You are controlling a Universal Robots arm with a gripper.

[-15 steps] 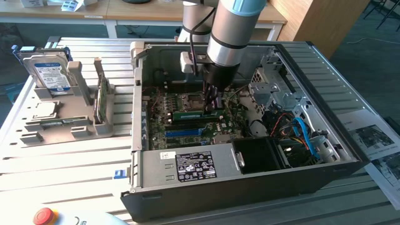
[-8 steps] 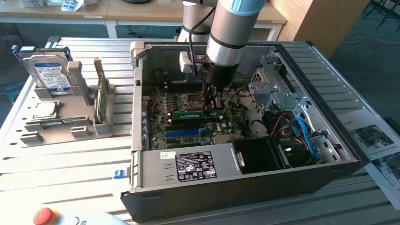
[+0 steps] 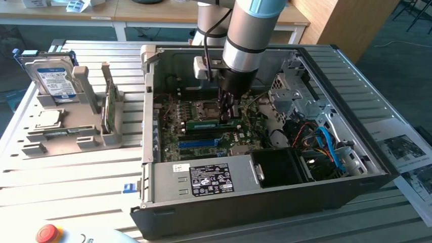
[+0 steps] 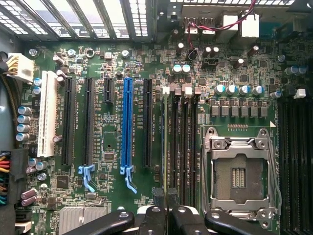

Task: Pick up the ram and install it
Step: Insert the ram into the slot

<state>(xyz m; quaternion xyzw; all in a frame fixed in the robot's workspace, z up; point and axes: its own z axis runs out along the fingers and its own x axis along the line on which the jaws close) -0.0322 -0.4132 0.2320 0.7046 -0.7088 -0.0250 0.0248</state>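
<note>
The ram (image 3: 202, 123) is a thin green stick with a pale label, lying along the memory slots beside the processor socket (image 3: 206, 107) inside the open computer case (image 3: 270, 202). My gripper (image 3: 228, 117) reaches down into the case and is shut on the ram's upper edge. In the wrist view the ram (image 4: 164, 142) appears edge-on as a thin line running away from my gripper (image 4: 166, 213), just beside the black memory slots (image 4: 182, 142). Whether it sits fully in a slot I cannot tell.
A grey holder (image 3: 68, 134) at the exterior view's left carries a hard drive (image 3: 54, 76), another green stick (image 3: 108, 106) and a square silver chip (image 3: 48, 119). Cables (image 3: 324, 147) and a drive cage (image 3: 290, 91) crowd the case's other side. A red button (image 3: 47, 233) sits near the front edge.
</note>
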